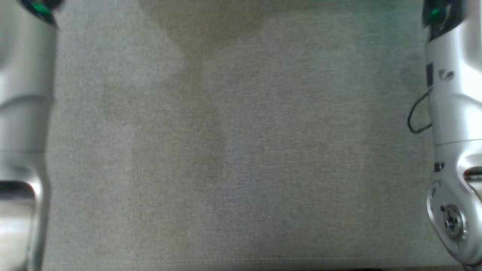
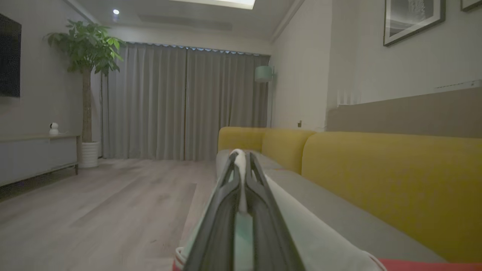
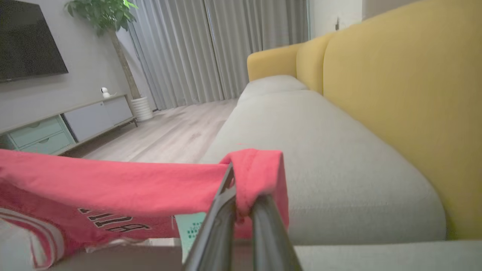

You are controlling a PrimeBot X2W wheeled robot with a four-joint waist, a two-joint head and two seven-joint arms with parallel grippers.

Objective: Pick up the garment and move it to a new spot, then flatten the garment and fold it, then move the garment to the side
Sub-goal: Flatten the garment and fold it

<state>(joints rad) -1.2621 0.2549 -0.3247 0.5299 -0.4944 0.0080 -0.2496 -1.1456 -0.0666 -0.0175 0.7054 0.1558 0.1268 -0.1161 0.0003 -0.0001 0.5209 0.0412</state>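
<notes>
The right gripper [image 3: 243, 190] has its two dark fingers pressed together on a fold of the garment [image 3: 113, 184]. The red cloth goes over the fingertips and hangs down a little on the other side. From this pinch the garment stretches away sideways as a red band with dark letters, and lower there are white and pink stripes and a small teal label. The left gripper [image 2: 241, 160] also has its fingers closed, and a white edge of the garment stands up between the tips. More white cloth runs down along the fingers, with some red below.

So the garment is held in the air by both grippers, near the front edge of the grey sofa seat [image 3: 320, 150]. I cannot tell if any part of it touches the seat.

From above, the left forearm [image 1: 22, 113] and the right forearm [image 1: 455, 113] stand at the two sides of the seat.

Behind the seat rises the yellow backrest [image 3: 395, 94]. Farther away are the wooden floor [image 3: 169, 131], a low cabinet [image 3: 75, 120] under a dark television [image 3: 26, 41], a tall plant [image 2: 88, 49] and the grey curtains [image 2: 180, 105].
</notes>
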